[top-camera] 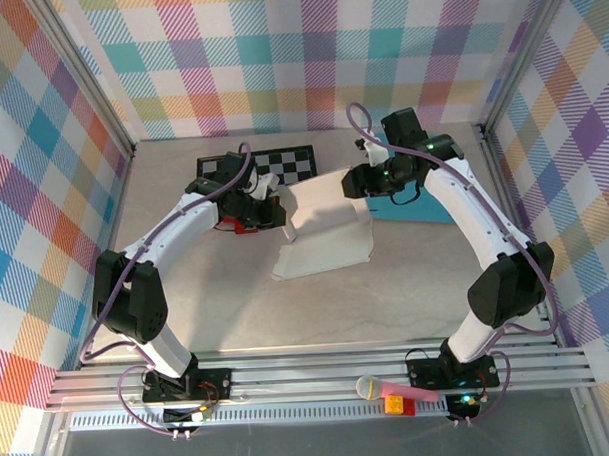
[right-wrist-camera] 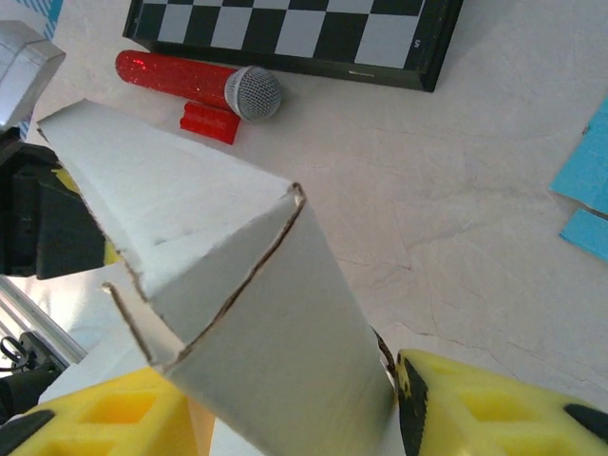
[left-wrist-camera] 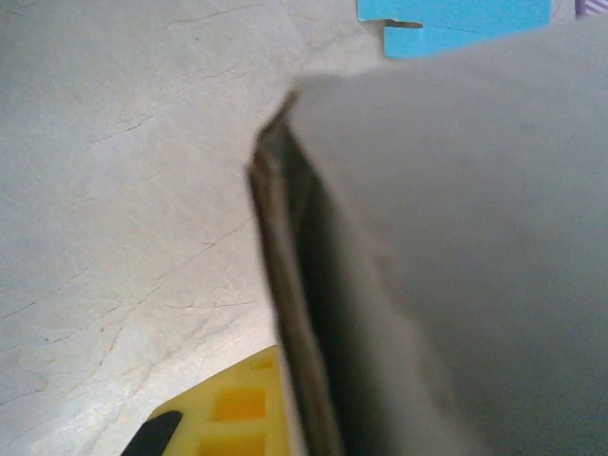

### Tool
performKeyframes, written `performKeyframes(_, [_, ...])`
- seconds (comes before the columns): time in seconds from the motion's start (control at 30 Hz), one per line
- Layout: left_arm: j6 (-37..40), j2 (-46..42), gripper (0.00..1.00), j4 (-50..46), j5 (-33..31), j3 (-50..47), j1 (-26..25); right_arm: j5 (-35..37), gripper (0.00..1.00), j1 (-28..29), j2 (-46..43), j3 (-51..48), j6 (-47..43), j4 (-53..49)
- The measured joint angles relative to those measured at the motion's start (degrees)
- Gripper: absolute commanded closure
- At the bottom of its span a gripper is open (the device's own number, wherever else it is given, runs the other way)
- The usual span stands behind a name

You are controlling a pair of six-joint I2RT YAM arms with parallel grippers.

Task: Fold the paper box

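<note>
So the box (top-camera: 325,237) sat half-folded just in front of the chessboard (top-camera: 282,166), with 1 panel standing up and the rest lying flat on the side away from the board. The left gripper (top-camera: 276,214), right in front of the chessboard, was clamped tight on the box's edge. The right gripper (top-camera: 355,184), just off the chessboard's right end, had its 2 yellow fingers (right-wrist-camera: 484,413) either side of the raised panel, but honestly it was still closing, not actually squeezing yet.
</note>
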Motion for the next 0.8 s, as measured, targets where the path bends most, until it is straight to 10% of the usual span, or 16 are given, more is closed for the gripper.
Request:
performKeyframes(0.47, [0.2, 0.24, 1.0, -0.74, 0.22, 0.57, -0.15, 4.52, 0.73, 0.02, -1.18, -2.29, -1.97, 1.79])
performKeyframes(0.8, [0.39, 0.5, 1.0, -0.81, 0.28, 1.44, -0.59, 20.83, 0.96, 4.35, -1.36, -2.84, -2.69, 1.42])
